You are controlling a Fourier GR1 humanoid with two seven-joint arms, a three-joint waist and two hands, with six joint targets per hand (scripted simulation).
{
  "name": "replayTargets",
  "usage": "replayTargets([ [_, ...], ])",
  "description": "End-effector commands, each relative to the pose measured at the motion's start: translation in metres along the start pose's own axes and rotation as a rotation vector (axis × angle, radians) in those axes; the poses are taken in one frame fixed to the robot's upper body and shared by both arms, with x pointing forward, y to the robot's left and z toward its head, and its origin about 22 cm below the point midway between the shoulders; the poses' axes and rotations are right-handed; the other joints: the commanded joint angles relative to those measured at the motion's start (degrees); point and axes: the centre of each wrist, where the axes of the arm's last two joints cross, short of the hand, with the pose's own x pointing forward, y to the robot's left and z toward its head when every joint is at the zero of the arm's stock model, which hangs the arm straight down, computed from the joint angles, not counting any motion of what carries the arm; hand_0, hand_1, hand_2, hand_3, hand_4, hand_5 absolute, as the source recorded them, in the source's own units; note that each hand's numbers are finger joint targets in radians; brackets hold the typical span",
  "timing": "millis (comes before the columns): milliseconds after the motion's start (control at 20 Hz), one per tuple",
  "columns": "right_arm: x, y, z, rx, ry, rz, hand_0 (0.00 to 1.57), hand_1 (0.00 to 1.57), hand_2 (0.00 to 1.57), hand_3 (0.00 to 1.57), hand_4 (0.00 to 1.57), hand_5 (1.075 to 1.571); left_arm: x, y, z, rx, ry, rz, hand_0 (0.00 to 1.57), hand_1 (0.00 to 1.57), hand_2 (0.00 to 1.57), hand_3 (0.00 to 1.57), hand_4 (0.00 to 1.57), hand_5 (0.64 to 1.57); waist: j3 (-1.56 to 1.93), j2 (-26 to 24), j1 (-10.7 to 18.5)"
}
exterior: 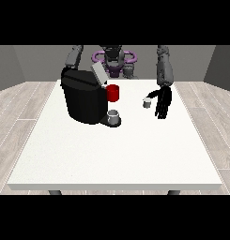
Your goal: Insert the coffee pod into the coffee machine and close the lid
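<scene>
A wood-plank floor and grey walls surround a large white table (116, 150), with the robot standing at its far edge. On the table's left part sits a bulky black coffee machine (83, 101); its grey lid (99, 73) stands tilted up and open, a red section (113, 93) shows at its front, and a small grey cup (114, 115) rests on its drip base. The small pale cylindrical coffee pod (147, 102) stands on the table to the machine's right, apart from it. The black hand at the view's right (163, 102) hangs just beside the pod, its fingers straight and pointing down, its thumb reaching toward the pod; whether it touches the pod I cannot tell. It holds nothing. The hand at the view's left is hidden behind the machine. The pod looks light, stiff and smooth-sided, so it may tip or slide easily; pinching it across its side wall between thumb and fingers seems the best hold.
</scene>
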Motion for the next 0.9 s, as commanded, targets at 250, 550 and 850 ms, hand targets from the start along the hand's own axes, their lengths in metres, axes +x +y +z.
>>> replayTargets([
  [250, -0.015, 0.0, 0.002, -0.032, 0.023, -0.008, 0.0, 0.0, 0.0, 0.0, 0.41, 1.571, 0.003, 0.004, -0.013, -0.073, 0.023, 0.007, 0.0, 0.0, 0.32, 0.0, 0.0, 1.571, -0.21, 1.17, 0.31],
  [550, -0.006, -0.004, 0.0, -0.035, 0.073, -0.003, 0.0, 0.0, 0.0, 0.0, 0.4, 1.571, -0.007, -0.032, -0.008, -0.105, 0.021, -0.042, 0.69, 0.69, 0.87, 0.78, 0.0, 1.571, -0.24, -1.89, -0.15],
  [850, -0.017, -0.005, -0.001, -0.055, 0.06, 0.003, 0.0, 0.0, 0.0, 0.0, 0.33, 1.571, 0.014, -0.051, -0.016, -0.072, -0.078, -0.121, 1.09, 1.09, 1.15, 1.13, 0.0, 1.571, -0.21, -1.52, 0.22],
])
